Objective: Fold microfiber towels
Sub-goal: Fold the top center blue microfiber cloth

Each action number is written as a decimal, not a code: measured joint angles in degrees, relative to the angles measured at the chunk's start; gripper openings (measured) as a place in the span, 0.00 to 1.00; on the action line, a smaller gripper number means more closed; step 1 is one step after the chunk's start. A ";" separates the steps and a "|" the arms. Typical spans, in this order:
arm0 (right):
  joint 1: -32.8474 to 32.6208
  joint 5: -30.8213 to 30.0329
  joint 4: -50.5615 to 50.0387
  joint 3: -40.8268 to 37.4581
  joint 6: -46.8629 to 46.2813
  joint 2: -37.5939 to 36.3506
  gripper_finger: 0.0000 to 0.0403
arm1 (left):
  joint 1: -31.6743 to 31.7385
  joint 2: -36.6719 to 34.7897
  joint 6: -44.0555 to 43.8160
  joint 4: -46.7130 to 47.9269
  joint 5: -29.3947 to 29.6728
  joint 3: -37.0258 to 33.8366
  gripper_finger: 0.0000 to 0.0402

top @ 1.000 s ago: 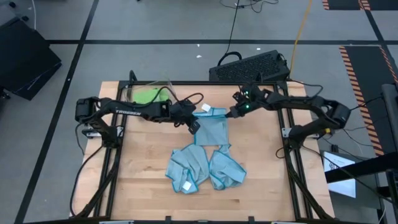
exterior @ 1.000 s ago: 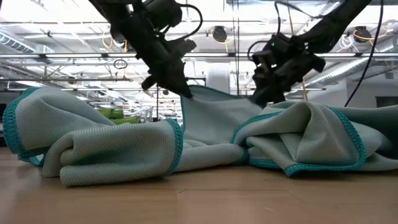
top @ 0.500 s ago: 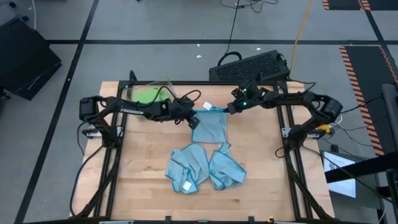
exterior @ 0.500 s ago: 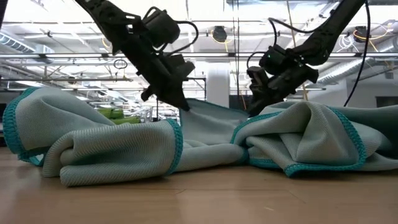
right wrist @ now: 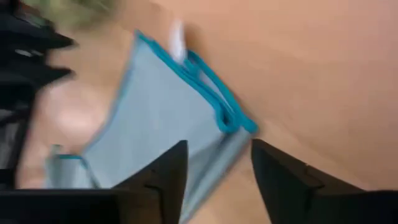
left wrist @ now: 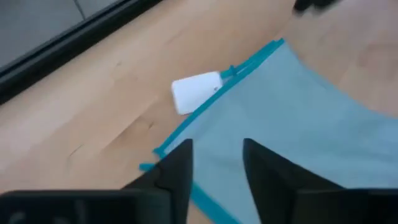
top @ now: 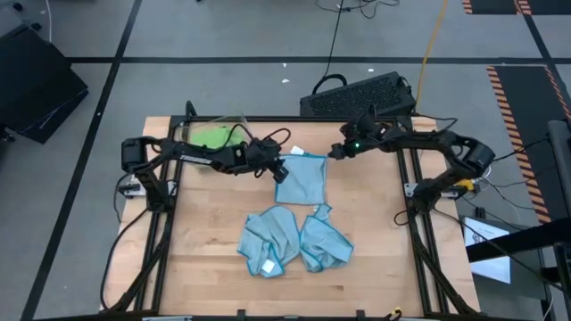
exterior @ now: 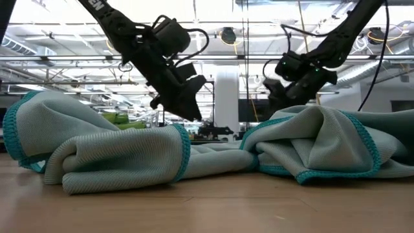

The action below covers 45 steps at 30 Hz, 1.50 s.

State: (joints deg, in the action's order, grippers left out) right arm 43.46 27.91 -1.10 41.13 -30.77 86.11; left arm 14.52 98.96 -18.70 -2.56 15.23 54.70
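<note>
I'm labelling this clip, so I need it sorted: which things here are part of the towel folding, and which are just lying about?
Part of the job:
- folded blue towel, flat between both hands
- two crumpled blue towels nearer the front
- green towels in the clear bin
- left hand and right hand, both open

Lying about:
- black keyboard on the floor behind the table

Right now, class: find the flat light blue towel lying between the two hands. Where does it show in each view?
High view: flat blue towel, upper centre of the table.
Low view: hidden behind the crumpled towels.
Left wrist view: fills the lower right.
Right wrist view: centre left.
Shared landmark: its white tag.
</note>
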 joint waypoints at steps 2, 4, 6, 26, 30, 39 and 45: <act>0.37 1.10 -0.70 0.08 1.57 -2.02 0.47 | 0.00 -1.33 -0.04 2.26 0.12 0.30 0.42; 0.38 2.22 -4.18 0.06 3.62 -4.95 0.49 | 0.00 -3.78 -0.05 4.81 -0.43 1.47 0.46; -0.42 3.43 -7.18 0.06 6.71 -8.49 0.50 | -0.47 -6.12 0.06 7.13 -3.16 2.58 0.48; -32.21 -18.39 -18.87 0.11 8.18 -21.80 0.50 | -19.62 4.81 21.24 0.88 -2.57 2.73 0.70; -34.24 -19.18 -19.22 0.10 5.80 -21.73 0.50 | -18.77 9.08 22.56 -0.48 -0.62 2.75 0.67; -37.10 -20.65 -20.19 0.12 7.81 -20.28 0.50 | -15.53 10.41 20.64 3.87 -1.64 2.86 0.58; -37.35 -20.26 -17.28 0.11 8.09 -17.15 0.50 | -14.49 10.93 24.02 4.55 -6.23 2.97 0.57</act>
State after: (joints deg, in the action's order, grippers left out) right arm 6.11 7.65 -18.38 41.23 -22.69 68.96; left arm 0.03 109.88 5.32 1.99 9.00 57.67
